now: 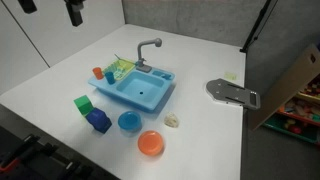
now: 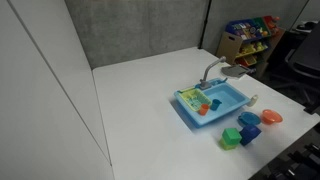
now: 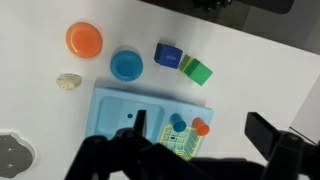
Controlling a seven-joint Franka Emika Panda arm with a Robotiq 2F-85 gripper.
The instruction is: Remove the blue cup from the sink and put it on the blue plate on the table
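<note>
The blue cup (image 3: 178, 122) stands upright in the yellow-green rack section (image 3: 180, 146) of the light-blue sink (image 3: 125, 105), beside a small orange cup (image 3: 201, 127). It also shows in an exterior view (image 1: 110, 74). The blue plate (image 3: 126, 65) lies empty on the white table (image 3: 250, 60), just past the sink's long side; it shows in both exterior views (image 1: 129, 122) (image 2: 250, 119). My gripper (image 3: 202, 128) is open and empty, high above the rack end of the sink, its dark fingers framing the cups. It shows at the top of an exterior view (image 1: 75, 11).
An orange plate (image 3: 84, 39), a dark blue block (image 3: 167, 54) and a green block (image 3: 197, 69) lie near the blue plate. A small beige object (image 3: 68, 82) lies beside the sink. The grey faucet (image 1: 148, 48) rises at the sink's back. A grey fixture (image 1: 232, 93) sits toward the table edge.
</note>
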